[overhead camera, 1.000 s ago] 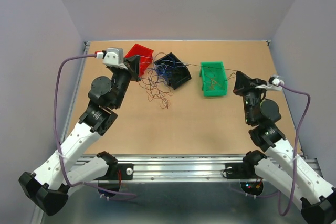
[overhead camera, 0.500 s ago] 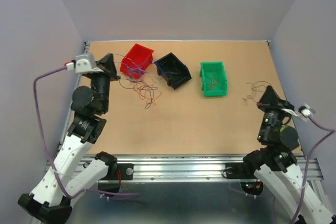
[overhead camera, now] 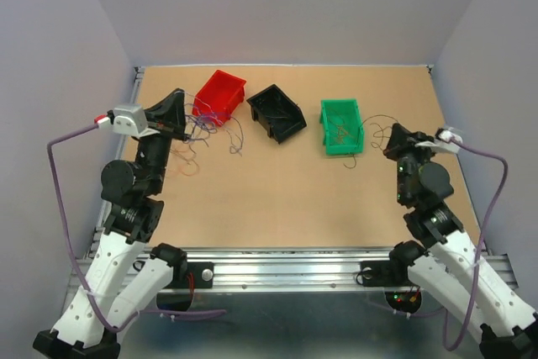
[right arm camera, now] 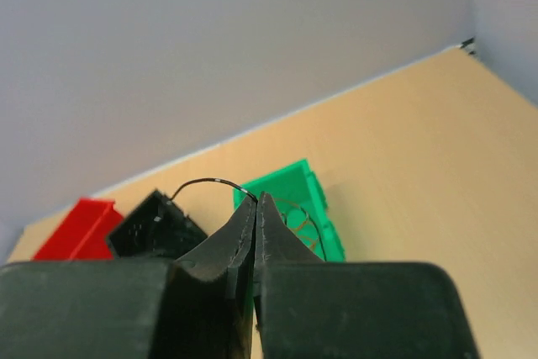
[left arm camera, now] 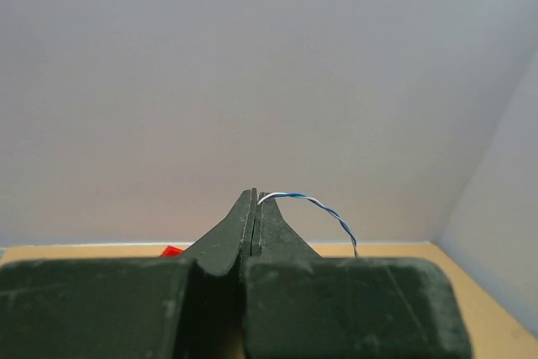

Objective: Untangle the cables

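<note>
Left hand (left arm camera: 255, 208), clamped on a blue-white cable (left arm camera: 324, 205), hangs at ten o'clock over the worktop (overhead camera: 286, 191). The loose cables (overhead camera: 206, 130) trail from it just beside the red bin (overhead camera: 220, 94). Right hand (right arm camera: 256, 203), at three o'clock, pinches a black cable (right arm camera: 206, 180) whose loops lie between hand and green bin (overhead camera: 341, 126).

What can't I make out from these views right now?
- Left wrist view: the blue-white wire drops behind the left tool, whose body hides everything below.
- Top view: the loose wires by the red bin are too thin to tell whether they are knotted.
- Right wrist view: the black wire in the right tool is lost against the black bin.
</note>
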`<state>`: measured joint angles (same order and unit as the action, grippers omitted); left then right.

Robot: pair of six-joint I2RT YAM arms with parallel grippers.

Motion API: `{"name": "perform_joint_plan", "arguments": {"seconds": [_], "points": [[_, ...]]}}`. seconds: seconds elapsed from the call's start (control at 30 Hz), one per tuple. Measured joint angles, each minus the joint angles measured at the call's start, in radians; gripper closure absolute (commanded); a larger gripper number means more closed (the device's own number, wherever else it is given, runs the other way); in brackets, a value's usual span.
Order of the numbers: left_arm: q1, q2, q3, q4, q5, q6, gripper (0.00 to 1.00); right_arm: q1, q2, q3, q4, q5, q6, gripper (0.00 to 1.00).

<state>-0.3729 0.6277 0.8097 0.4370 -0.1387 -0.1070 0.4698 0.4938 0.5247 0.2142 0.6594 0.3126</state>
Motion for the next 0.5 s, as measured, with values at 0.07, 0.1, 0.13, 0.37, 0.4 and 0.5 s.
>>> {"name": "perform_joint_plan", "arguments": {"seconds": [0.07, 0.1, 0.13, 0.37, 0.4, 0.5], "points": [[-0.001, 0.003, -0.014, 0.001, 0.057, 0.005, 1.0, 0.0, 0.12, 0.038, -0.005, -0.075, -0.005, 0.99], [0.0, 0.003, -0.022, 0.003, 0.075, 0.009, 1.0, 0.0, 0.174, 0.055, -0.003, -0.106, -0.008, 0.99], [0.0, 0.003, -0.037, 0.008, 0.09, 0.012, 1.0, 0.0, 0.217, 0.074, 0.004, -0.137, -0.01, 1.0], [0.0, -0.05, -0.079, 0.039, 0.127, 0.023, 1.0, 0.001, 0.531, 0.129, 0.121, -0.37, -0.021, 0.99], [0.0, -0.06, -0.082, 0.048, 0.131, 0.024, 1.0, 0.001, 0.58, 0.152, 0.14, -0.407, -0.02, 0.99], [0.0, -0.081, -0.091, 0.074, 0.146, 0.027, 1.0, 0.001, 0.692, 0.229, 0.195, -0.5, -0.014, 0.99]]}}
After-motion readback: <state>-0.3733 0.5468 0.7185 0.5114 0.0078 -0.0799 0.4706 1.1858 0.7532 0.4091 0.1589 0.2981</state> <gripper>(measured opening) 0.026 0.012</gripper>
